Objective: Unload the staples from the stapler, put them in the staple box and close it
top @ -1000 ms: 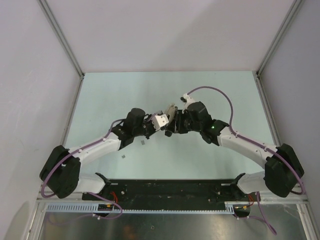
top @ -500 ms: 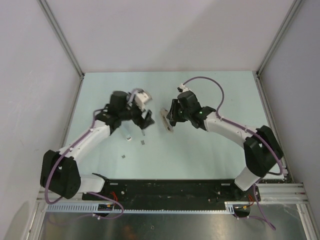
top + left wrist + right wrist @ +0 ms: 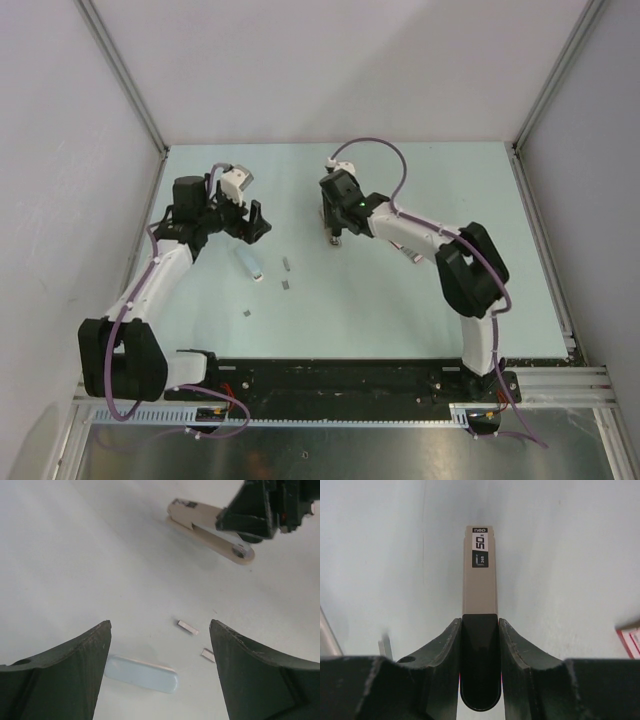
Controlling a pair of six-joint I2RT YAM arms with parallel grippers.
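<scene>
**Stapler pinched by right fingers, staples loose on desk, left fingers spread**

The slim beige stapler is pinched at its black front end by the right fingers, low over the far middle of the pale matte desk. Contact with the desk cannot be told. The left fingers are spread wide with nothing between them, over the desk to the left of the stapler. Tiny grey metal staples are seen lying on the desk, well apart from the stapler. Two bits lie near a flat pale blue strip with rounded ends, and a third staple lies nearer the bases. Whether any are left inside the stapler cannot be told.

Risks, as judged: the loose staples could be flicked or scattered by a low finger sweep, being so small and light. The stapler could be twisted in the pinch if knocked, since only its narrow end is held.

Materials: the stapler body is smooth and hard, with a black label near the rear hinge. The staples are thin, flat-lying and slightly shiny. The blue strip looks like smooth plastic.
</scene>
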